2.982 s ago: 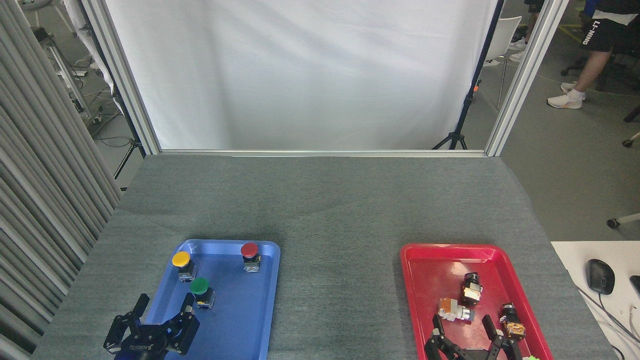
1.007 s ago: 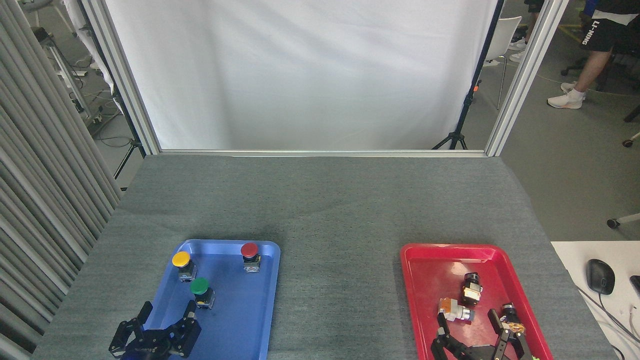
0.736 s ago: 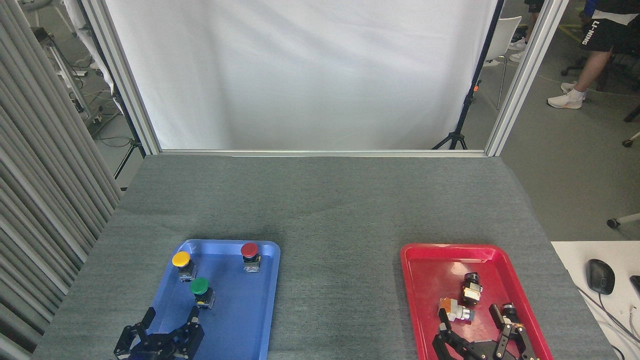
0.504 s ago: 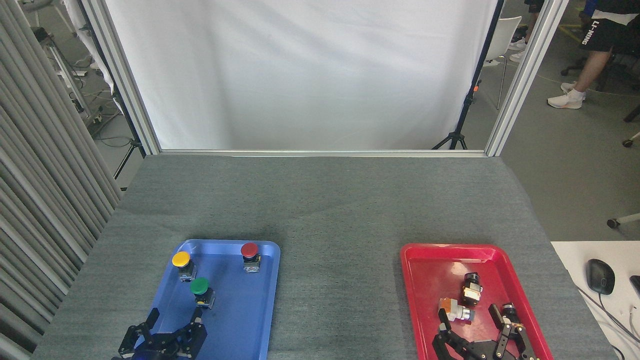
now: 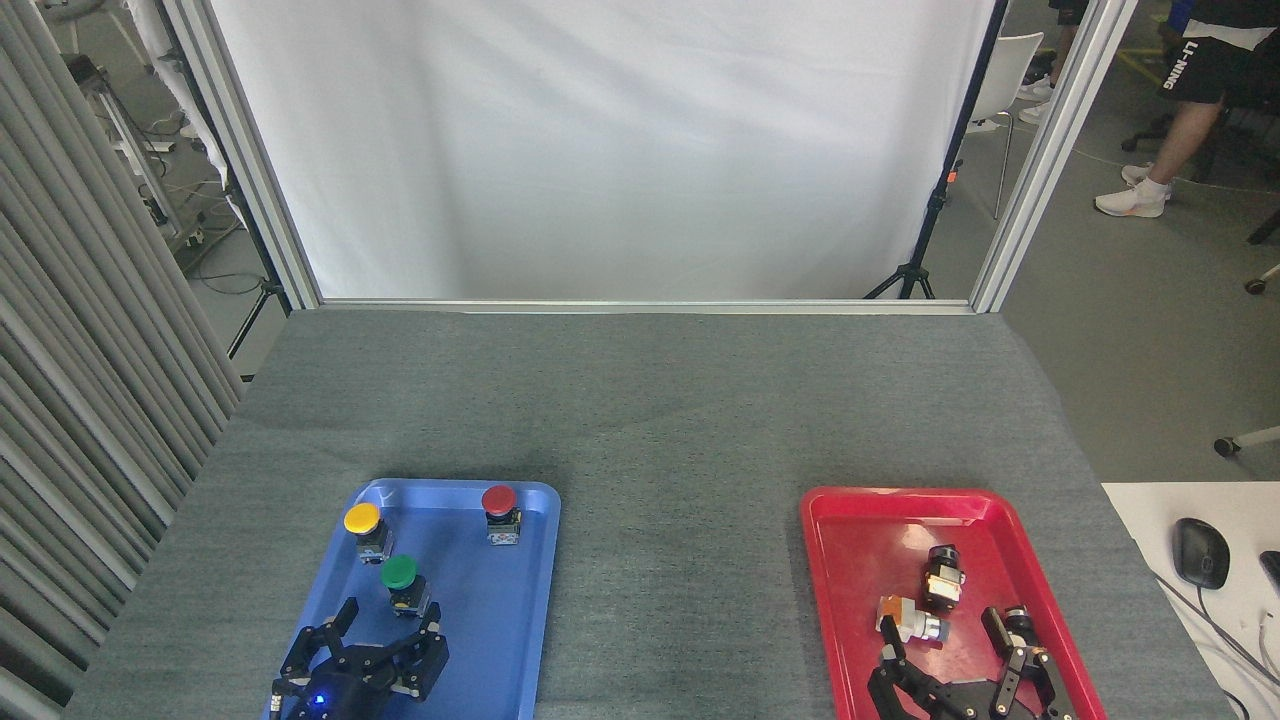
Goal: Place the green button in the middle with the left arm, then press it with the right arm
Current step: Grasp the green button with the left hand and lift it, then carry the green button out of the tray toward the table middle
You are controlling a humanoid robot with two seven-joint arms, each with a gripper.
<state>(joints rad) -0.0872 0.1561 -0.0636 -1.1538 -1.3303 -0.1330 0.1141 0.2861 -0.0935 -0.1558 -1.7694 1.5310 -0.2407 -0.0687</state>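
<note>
The green button [image 5: 399, 573] stands upright in the blue tray [image 5: 500, 620], in front of the yellow-capped button [image 5: 362, 519] and left of the red-capped one [image 5: 498, 500]. My left gripper [image 5: 389, 618] is open just in front of the green button, its fingers spread to either side and not touching it, a blue light glowing on its body. My right gripper [image 5: 940, 632] is open well above the red tray [image 5: 860, 530], its fingers over the loose parts there. The middle [image 5: 680, 560] is bare grey cloth between the two trays.
Several small switch parts [image 5: 940, 578] lie in the red tray. A white screen [image 5: 600, 150] closes off the table's far edge. Grey slats stand along the left. A mouse [image 5: 1198, 552] lies on a white desk at right; a person's legs [image 5: 1160, 150] show far right.
My left gripper has shifted right and forward, from the tray's left rim to just in front of the green button. My right gripper rose slightly. The buttons stayed put.
</note>
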